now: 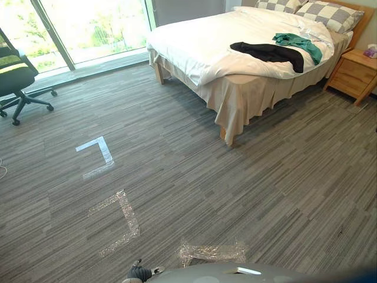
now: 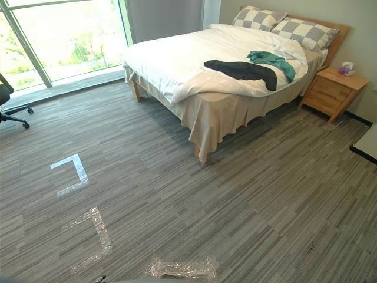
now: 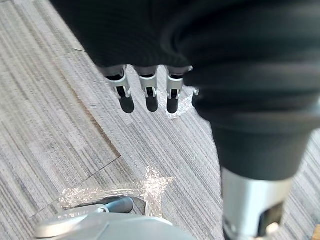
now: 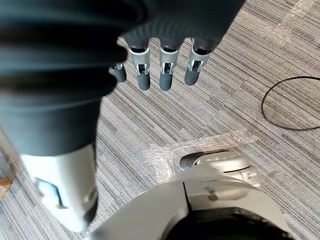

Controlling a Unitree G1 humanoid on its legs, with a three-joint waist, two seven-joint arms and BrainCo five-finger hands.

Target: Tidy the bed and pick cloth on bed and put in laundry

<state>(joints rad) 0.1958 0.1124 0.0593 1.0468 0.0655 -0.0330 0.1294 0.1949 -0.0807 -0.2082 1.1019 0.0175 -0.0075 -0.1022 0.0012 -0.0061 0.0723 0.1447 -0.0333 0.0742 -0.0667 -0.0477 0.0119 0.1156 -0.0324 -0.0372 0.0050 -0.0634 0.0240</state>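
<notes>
grey striped carpet (image 1: pixel 235 194) covered the bedroom floor, with a white corner of tape (image 1: pixel 100 150), an l-shaped strip of clear crinkled tape (image 1: pixel 121 215) and a shorter clear strip (image 1: pixel 212 252) stuck to it in the near part of the eye views. at the far side stood the bed (image 1: pixel 194 41), its white duvet spread across the top and hanging over the near edge above a beige bed skirt (image 1: pixel 247 97). 2 cloths lay on the duvet toward the head end: a black cloth (image 1: pixel 271 53), stretched out flat, and a green cloth (image 1: pixel 300 42), crumpled just behind it and touching it on the side nearer the pillows. 2 checked pillows (image 1: pixel 333 15) leaned against the wooden headboard. a wooden nightstand (image 1: pixel 355 72) stood just beside the bed on the right, with a small purple and white thing (image 2: pixel 346 69) on top, too small to tell what. a dark office chair (image 1: pixel 15 76) stood at the far left, near the tall window (image 1: pixel 94 26). the left hand (image 3: pixel 149 95) hung over the carpet with its fingers straight and nothing in them, and the right hand (image 4: pixel 165 70) hung the same way, fingers relaxed and empty, both well apart from the bed
</notes>
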